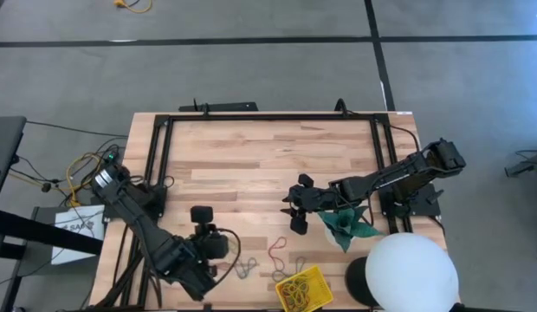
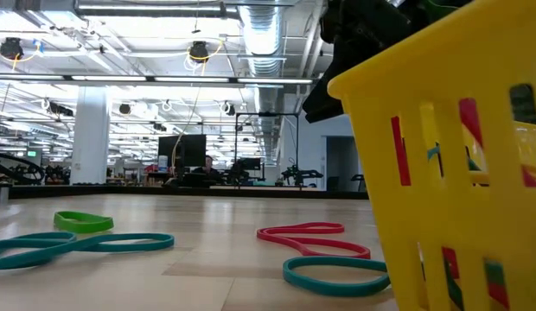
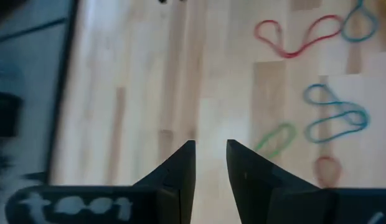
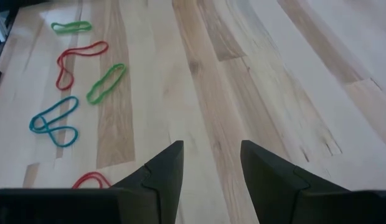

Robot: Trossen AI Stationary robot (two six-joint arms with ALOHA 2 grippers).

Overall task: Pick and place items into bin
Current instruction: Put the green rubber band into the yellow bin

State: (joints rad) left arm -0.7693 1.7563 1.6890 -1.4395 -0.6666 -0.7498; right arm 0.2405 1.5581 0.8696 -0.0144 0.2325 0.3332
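Loops [image 1: 275, 249] lie loose on bench [image 1: 251, 165], just beside yellow bin [image 1: 305, 290]. Left gripper [image 1: 202, 214] nearer, fingers parted, empty; right gripper [image 1: 296, 204] released, farther.

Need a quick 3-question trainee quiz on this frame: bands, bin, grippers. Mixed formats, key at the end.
1. True or false: the yellow bin already holds some bands.
2. Multiple choice: what lies directly under the right arm's forearm in the high view? A) the teal paper star B) the white sphere C) a red band
3. Fill in: the left gripper and the right gripper both hold ____.

Key:
1. True; bands show inside it in the high view and through its slots in the low view.
2. A.
3. Nothing; both hang open over bare wood of the table, loose bands lying beyond them.
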